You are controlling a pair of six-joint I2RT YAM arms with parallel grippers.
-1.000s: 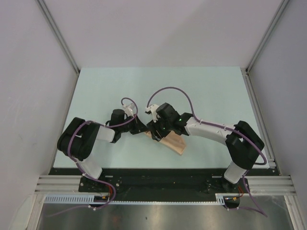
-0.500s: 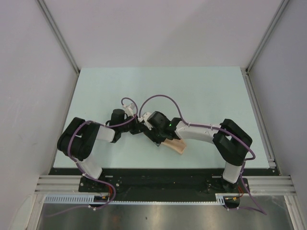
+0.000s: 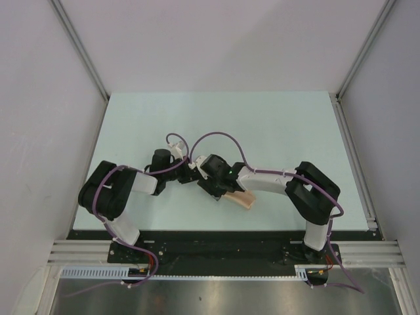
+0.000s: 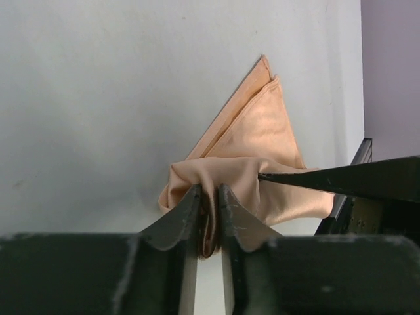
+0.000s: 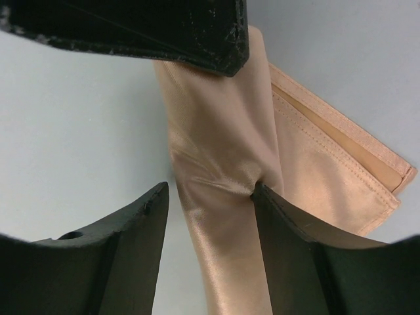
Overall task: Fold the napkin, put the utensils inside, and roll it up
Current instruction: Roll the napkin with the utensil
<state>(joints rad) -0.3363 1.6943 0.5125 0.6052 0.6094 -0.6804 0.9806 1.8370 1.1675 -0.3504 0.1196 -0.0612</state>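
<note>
A bunched fold of the napkin [image 4: 262, 134] is clamped between the left fingers [image 4: 187, 213] — nearly together. Its rolled part is straddled by the right fingers [image 5: 295, 249], set apart, one pressed into it. Beyond, folded layers are laid flat on the surface [image 4: 98, 79] — near its front edge.

Napkin [image 3: 244, 199] mostly hidden under right arm [image 3: 262, 178] from above; roll end cut by right-wrist view's edge.

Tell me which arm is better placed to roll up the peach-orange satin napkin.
Right, probably: the right pincer stands open astride the rolled part of the peach-orange satin napkin, free to nudge it along, while the left pincer is pinched on a fold.
</note>
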